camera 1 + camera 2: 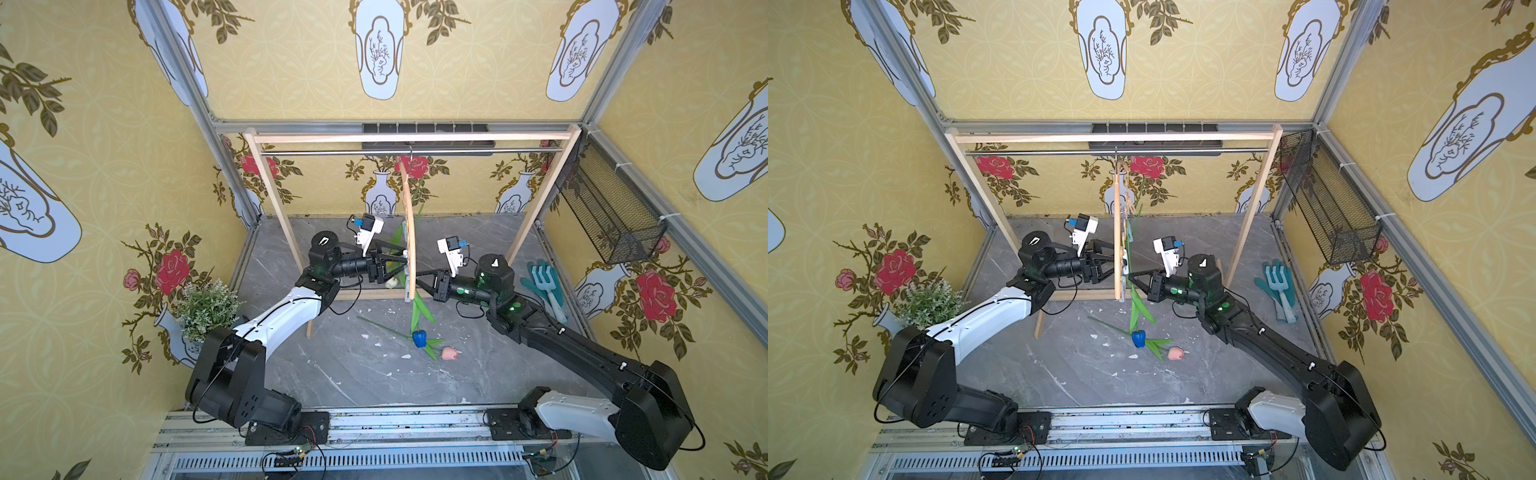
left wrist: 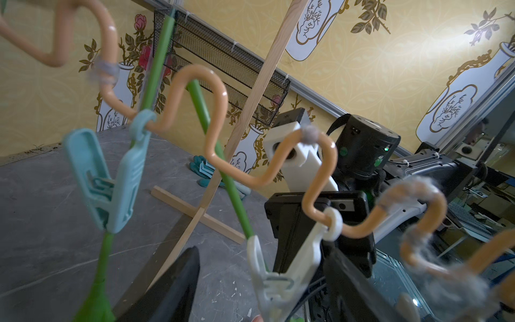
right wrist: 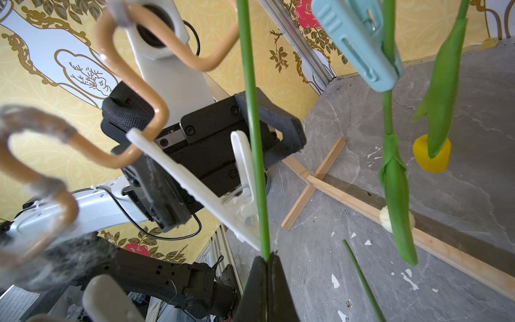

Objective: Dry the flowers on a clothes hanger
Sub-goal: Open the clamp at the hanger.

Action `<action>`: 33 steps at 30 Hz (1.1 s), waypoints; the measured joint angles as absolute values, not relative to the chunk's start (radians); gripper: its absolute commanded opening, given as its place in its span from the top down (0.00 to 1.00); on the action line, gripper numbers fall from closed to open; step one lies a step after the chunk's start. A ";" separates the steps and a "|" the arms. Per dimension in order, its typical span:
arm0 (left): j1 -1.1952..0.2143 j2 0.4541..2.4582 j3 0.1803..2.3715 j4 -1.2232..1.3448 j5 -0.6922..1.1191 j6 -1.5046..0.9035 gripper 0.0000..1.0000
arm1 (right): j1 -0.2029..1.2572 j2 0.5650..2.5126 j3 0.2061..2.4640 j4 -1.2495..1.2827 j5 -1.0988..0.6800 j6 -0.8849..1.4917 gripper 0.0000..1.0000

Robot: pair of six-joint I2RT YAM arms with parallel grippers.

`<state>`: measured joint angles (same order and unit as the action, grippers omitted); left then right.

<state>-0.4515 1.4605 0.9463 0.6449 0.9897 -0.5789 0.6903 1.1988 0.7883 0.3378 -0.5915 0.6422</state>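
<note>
Clothes hanger (image 1: 409, 216) (arched light wood, wavy peach lower bar, metal hook) hangs from the metal rail (image 1: 332, 152) of the big wooden rack (image 1: 411, 137) at the bench's back edge. It shows edge-on in both top views, w/ one arm on each side.

Right gripper (image 3: 266, 260): jaws pressed together, pinching the thin green stem of the blue tulip (image 1: 419, 338) (artificial, long stem + leaves). Stem runs up past the white plastic clothespin (image 3: 195, 178) on the wavy bar. Can't tell if the pin's tip bites the stem. Below the grip, leaves + blue head hang down near mid-bench. Can't tell if the head touches the bench.

Left gripper (image 1: 405, 259): jaws spread, one finger each side of the white clothespin's handles. Right wrist view shows a gap betw. the far finger and the nearer handle; contact on the ring side unclear.

Teal plastic clothespin (image 2: 111, 178) further along the bar clamps another green stem. White tulip (image 3: 384, 220) hangs head-down under it, head partly behind its own leaf. Yellow tulip (image 3: 432, 159) hangs head-down just beside; its clip is out of frame there.

Pink tulip (image 1: 449, 353) lies flat on the grey marble-look bench (image 1: 332, 386), mid-bench in front of the rack foot. Its leaves are just beside the blue head, stem pointing back-left.

Bushy potted plant (image 1: 205, 307) is at the left edge, teal garden gloves + small fork (image 1: 544, 286) at the right edge.
</note>
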 measured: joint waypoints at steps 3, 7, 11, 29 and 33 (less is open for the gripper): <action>-0.453 1.457 0.955 0.611 0.974 -0.557 0.32 | 0.701 1.205 0.794 0.336 -0.588 0.635 1.00; -0.453 1.457 0.976 0.589 0.965 -0.546 0.38 | 0.712 1.211 0.802 0.335 -0.587 0.631 1.00; -0.453 1.457 0.981 0.572 0.961 -0.540 0.49 | 0.718 1.212 0.805 0.332 -0.569 0.628 1.00; -0.466 1.436 0.970 0.561 0.883 -0.532 0.76 | 0.733 1.154 0.764 0.314 -0.461 0.627 1.00; -0.486 1.436 0.964 0.568 0.855 -0.536 0.79 | 0.800 1.127 0.711 0.344 -0.364 0.628 1.00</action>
